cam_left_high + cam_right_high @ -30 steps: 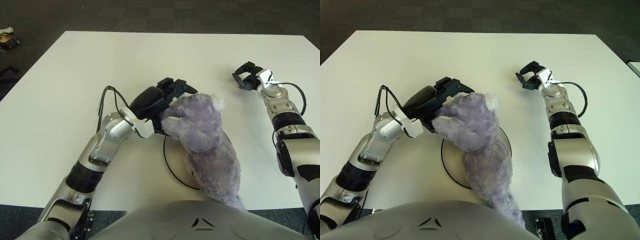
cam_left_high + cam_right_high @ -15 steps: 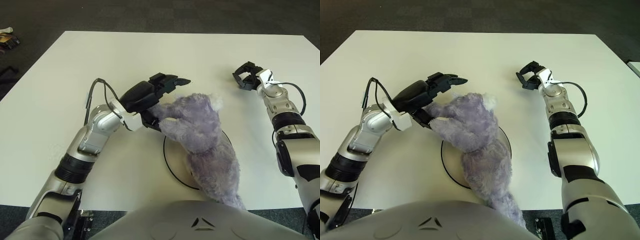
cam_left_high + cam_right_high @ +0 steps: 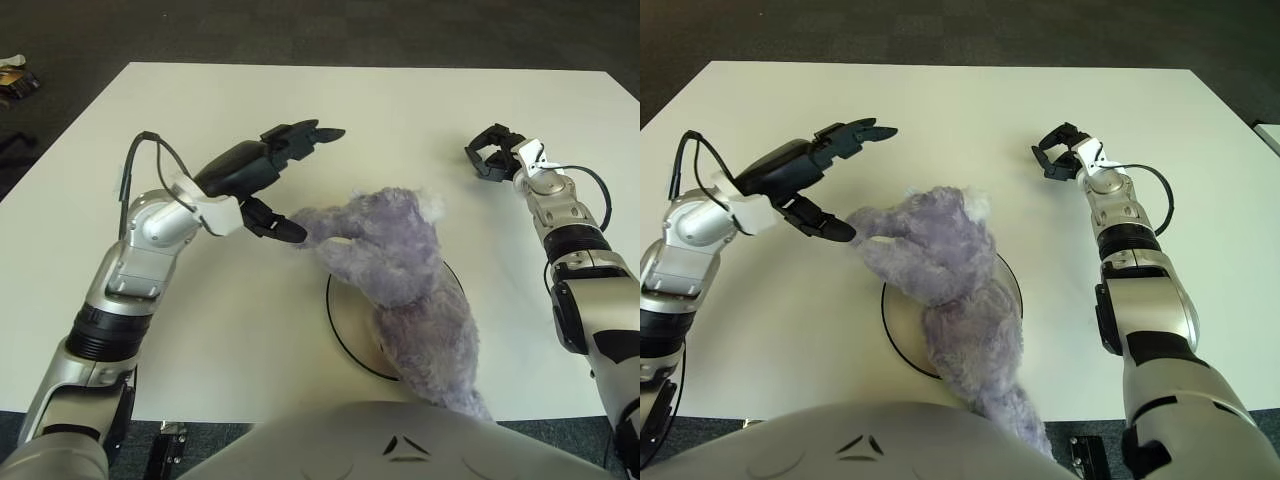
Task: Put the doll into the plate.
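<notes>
The left hand (image 3: 283, 180) hung above the white counter (image 3: 300, 110), left of the doll (image 3: 395, 270), with its fingers (image 3: 305, 133) spread wide and nothing in them. The lower finger pointed at the doll's outstretched arm, its tip just beside the fur (whether it touched the fur could not be told). The forearm ran back toward the near left edge, a black cable looped over the wrist.

The doll, a purple plush toy, lay across the plate (image 3: 340, 325), a pale disc with a dark rim near the counter's front edge. Its head and arm reached past the plate's far left rim onto the counter, its body covered most of the plate, and its lower end trailed over the near rim toward the robot's chest.

The right hand (image 3: 497, 153) showed well apart from the doll, toward the counter's far right side, its dark fingers curled in and holding nothing.
</notes>
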Robot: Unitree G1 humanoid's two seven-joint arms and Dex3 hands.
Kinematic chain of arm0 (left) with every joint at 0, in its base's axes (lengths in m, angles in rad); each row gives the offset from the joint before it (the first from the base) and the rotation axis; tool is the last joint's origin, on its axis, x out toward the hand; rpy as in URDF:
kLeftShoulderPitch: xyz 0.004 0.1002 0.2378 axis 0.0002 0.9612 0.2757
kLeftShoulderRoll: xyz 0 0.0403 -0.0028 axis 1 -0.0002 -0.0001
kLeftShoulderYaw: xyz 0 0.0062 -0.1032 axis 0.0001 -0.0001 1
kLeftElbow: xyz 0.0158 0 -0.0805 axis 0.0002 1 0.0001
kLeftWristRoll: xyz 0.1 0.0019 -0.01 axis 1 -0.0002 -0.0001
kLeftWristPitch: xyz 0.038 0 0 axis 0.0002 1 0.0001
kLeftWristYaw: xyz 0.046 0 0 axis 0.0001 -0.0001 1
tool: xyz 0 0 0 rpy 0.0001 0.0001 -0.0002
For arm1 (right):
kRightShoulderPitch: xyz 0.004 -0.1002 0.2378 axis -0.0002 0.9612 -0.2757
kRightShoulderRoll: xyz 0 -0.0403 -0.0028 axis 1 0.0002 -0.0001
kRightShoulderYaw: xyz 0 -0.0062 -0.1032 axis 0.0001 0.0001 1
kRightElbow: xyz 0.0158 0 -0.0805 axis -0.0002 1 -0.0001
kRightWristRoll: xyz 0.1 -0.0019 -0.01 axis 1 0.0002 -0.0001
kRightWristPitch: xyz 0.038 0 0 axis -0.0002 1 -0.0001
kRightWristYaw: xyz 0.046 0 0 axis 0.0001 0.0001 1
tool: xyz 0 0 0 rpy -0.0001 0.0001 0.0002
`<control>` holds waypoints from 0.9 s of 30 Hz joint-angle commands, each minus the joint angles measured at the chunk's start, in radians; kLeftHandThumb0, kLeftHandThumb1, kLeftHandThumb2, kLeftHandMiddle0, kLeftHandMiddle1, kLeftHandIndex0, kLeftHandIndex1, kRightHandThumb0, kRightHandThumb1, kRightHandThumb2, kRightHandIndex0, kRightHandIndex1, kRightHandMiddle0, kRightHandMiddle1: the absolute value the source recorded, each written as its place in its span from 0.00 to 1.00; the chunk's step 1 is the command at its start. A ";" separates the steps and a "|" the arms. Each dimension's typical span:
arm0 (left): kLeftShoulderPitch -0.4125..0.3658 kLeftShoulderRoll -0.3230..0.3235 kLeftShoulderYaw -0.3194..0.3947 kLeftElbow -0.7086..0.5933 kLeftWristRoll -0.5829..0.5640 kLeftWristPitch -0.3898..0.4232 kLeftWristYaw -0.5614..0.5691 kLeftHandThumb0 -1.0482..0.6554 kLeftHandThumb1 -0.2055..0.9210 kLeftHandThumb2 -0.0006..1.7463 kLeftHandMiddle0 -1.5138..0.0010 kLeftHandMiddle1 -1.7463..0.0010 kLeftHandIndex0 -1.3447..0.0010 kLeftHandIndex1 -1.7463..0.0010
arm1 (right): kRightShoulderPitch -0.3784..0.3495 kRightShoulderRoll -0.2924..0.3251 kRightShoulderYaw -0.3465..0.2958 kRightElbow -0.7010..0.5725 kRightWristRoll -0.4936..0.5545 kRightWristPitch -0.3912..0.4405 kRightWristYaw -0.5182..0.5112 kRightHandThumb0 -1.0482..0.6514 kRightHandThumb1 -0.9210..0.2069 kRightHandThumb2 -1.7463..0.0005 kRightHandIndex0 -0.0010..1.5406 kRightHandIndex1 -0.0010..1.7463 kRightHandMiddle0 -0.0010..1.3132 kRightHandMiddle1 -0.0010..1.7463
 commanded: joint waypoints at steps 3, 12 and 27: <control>-0.063 0.083 0.071 0.069 -0.062 0.085 -0.064 0.12 0.71 0.31 0.91 0.96 1.00 0.63 | 0.117 0.049 0.032 0.070 -0.031 0.096 0.043 0.61 0.21 0.49 0.16 1.00 0.18 1.00; -0.130 0.057 0.094 0.057 -0.080 0.289 -0.020 0.26 0.43 0.49 0.86 0.96 1.00 0.59 | 0.122 0.049 0.027 0.065 -0.026 0.095 0.042 0.61 0.23 0.48 0.17 1.00 0.19 1.00; -0.175 -0.274 0.126 0.296 -0.134 0.292 0.287 0.62 0.65 0.50 0.73 0.19 0.89 0.21 | 0.204 0.089 -0.068 -0.062 0.032 -0.036 -0.113 0.61 0.28 0.44 0.19 1.00 0.21 1.00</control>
